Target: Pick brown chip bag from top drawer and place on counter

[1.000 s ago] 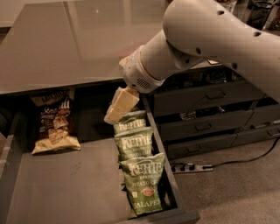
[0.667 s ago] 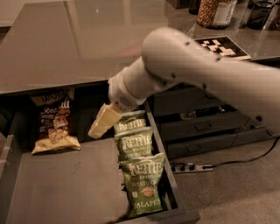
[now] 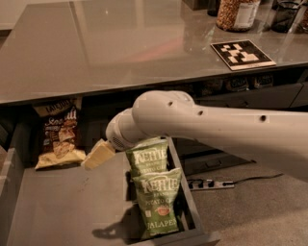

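Observation:
The brown chip bag [image 3: 59, 138] leans at the back left of the open top drawer [image 3: 53, 206], its cream bottom band on the drawer floor. My gripper [image 3: 97, 155] hangs inside the drawer, just right of the bag's lower corner and apart from it. The white arm [image 3: 202, 127] reaches in from the right. The glossy counter [image 3: 120, 43] lies above, with the black-and-white marker tile [image 3: 242, 53] on its right part.
Two green Kettle bags [image 3: 156, 197] stand along the drawer's right wall, partly under the arm. Jars [image 3: 237, 13] stand at the counter's back right. A power strip [image 3: 209, 184] lies on the floor right of the drawer. Narrower drawers sit behind the arm.
The arm has swung left and lower into the drawer. The gripper has moved from above the green bags to just beside the brown bag.

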Robot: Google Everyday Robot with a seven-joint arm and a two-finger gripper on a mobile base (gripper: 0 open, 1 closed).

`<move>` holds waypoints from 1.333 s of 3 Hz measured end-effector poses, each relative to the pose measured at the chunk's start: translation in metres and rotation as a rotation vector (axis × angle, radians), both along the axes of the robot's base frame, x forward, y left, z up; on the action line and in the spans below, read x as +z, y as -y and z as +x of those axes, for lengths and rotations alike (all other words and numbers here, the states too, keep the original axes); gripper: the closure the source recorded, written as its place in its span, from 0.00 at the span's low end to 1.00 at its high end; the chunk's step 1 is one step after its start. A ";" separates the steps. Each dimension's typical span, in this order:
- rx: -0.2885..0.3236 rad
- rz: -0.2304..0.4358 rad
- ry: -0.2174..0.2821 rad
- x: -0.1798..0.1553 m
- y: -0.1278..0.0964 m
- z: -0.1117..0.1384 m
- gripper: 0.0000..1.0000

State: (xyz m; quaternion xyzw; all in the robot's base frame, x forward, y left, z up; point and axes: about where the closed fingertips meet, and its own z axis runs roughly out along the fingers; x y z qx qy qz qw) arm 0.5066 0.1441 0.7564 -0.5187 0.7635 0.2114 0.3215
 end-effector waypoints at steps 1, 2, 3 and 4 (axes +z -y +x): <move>-0.071 0.058 0.015 0.007 -0.006 0.012 0.00; -0.071 0.058 0.015 0.007 -0.006 0.012 0.00; -0.084 0.072 0.018 0.005 -0.014 0.017 0.00; -0.130 0.066 0.059 -0.007 -0.019 0.030 0.00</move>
